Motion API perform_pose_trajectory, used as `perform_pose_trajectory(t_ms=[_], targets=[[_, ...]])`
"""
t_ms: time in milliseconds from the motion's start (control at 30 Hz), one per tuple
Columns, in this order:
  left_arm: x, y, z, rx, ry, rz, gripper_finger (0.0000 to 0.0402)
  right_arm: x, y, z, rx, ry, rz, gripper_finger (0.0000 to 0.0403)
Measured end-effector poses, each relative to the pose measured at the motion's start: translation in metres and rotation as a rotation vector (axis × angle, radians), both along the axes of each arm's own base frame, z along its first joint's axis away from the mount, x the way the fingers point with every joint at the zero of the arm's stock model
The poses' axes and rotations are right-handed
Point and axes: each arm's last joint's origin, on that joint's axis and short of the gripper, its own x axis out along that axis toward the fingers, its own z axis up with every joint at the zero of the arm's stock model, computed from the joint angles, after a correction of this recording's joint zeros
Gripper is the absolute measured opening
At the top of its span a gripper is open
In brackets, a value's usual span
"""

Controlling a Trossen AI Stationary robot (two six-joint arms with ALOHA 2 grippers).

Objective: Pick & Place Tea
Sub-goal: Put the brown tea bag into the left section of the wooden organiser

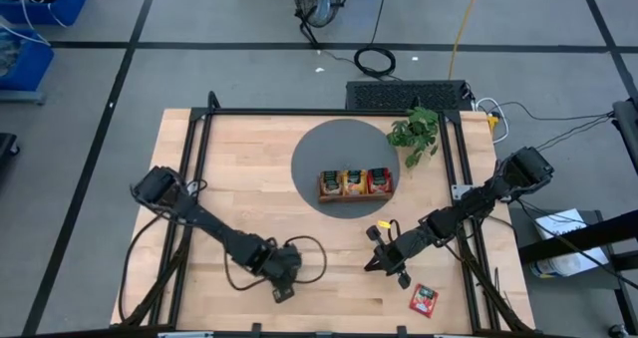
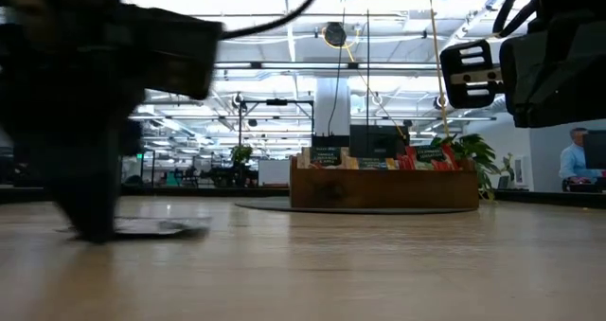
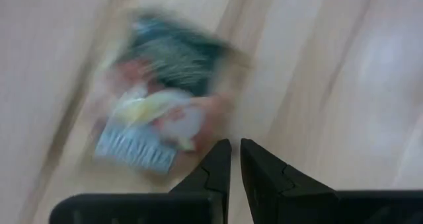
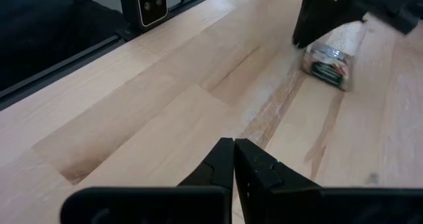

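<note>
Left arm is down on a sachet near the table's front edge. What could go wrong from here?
1. The left gripper has its fingers nearly closed beside the pale sachet, not around it; it may push the packet instead of lifting it.
2. The red sachet lies near the table edge; a nudge from the shut right gripper might knock it off.

The wooden table (image 1: 249, 169) carries a grey round mat (image 1: 319, 154), a plant (image 1: 417, 134) and a red sachet (image 1: 424, 299).

Two dark, cabled, jointed arms
</note>
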Motion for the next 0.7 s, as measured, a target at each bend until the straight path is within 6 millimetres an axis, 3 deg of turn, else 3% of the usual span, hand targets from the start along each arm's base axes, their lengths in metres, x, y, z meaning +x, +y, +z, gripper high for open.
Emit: perform_pose_trajectory(t_ms=[233,400,533,700], targets=[[0.04,0.026,-0.015,-0.051,-0.163,-0.067,0.0042,0.0,0.0,0.0,-0.001,0.001,0.0,0.0004],[0.059,0.044,-0.011,-0.007,-0.325,-0.132,0.0042,0.0,0.0,0.0,-0.002,0.004,0.0,0.0004],[0.061,0.048,0.014,0.033,-0.317,-0.163,0.0042,-0.001,0.0,-0.001,-0.006,0.013,0.002,0.0004],[0.038,0.045,0.041,0.11,-0.128,-0.087,0.0042,-0.001,-0.001,-0.002,-0.011,0.023,0.003,0.0004]])
